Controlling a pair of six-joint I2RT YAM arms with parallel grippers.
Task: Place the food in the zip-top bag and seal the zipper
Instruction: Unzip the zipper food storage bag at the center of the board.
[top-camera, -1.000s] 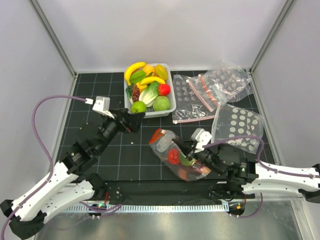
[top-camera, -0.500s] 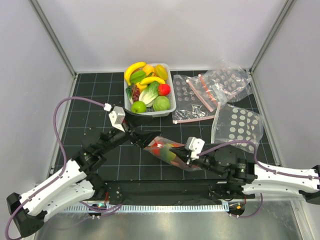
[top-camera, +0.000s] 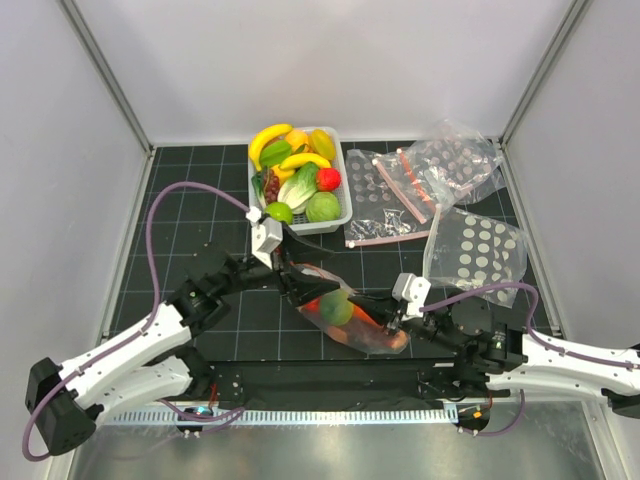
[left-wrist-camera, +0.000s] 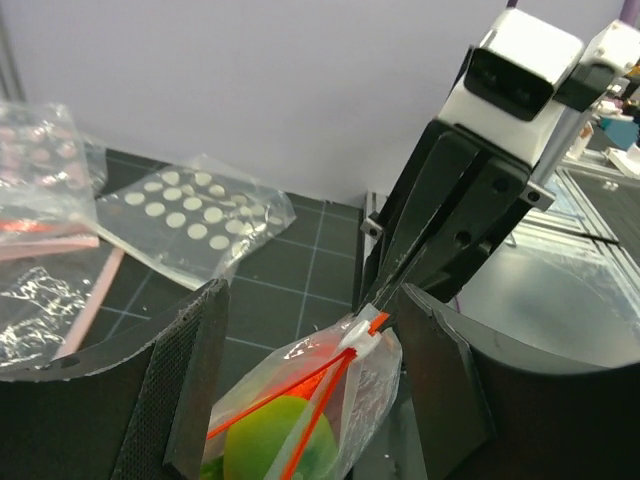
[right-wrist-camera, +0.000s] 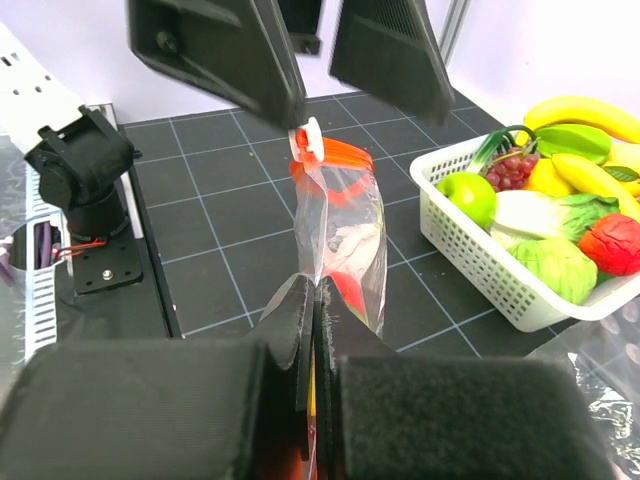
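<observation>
The zip-top bag (top-camera: 345, 315) lies stretched between my grippers, with a green piece (left-wrist-camera: 285, 450), a red piece (right-wrist-camera: 345, 292) and other food inside. Its orange-red zipper (left-wrist-camera: 305, 400) ends at a white slider (left-wrist-camera: 365, 335). My left gripper (top-camera: 303, 282) is open, and its fingers (left-wrist-camera: 190, 380) straddle the slider end without touching it. My right gripper (top-camera: 386, 322) is shut on the bag's opposite edge (right-wrist-camera: 315, 295). In the right wrist view the left gripper's fingers (right-wrist-camera: 225, 50) hang above the slider (right-wrist-camera: 308, 140).
A white basket (top-camera: 343, 220) at the back centre holds bananas, a strawberry, lettuce and other toy food; it also shows in the right wrist view (right-wrist-camera: 500, 270). Three spare dotted bags (top-camera: 385, 195) (top-camera: 455, 160) (top-camera: 480, 250) lie at the back right.
My left arm has swung right from near the basket to the bag's slider end. My right gripper has stayed shut on the bag, moving slightly nearer.
</observation>
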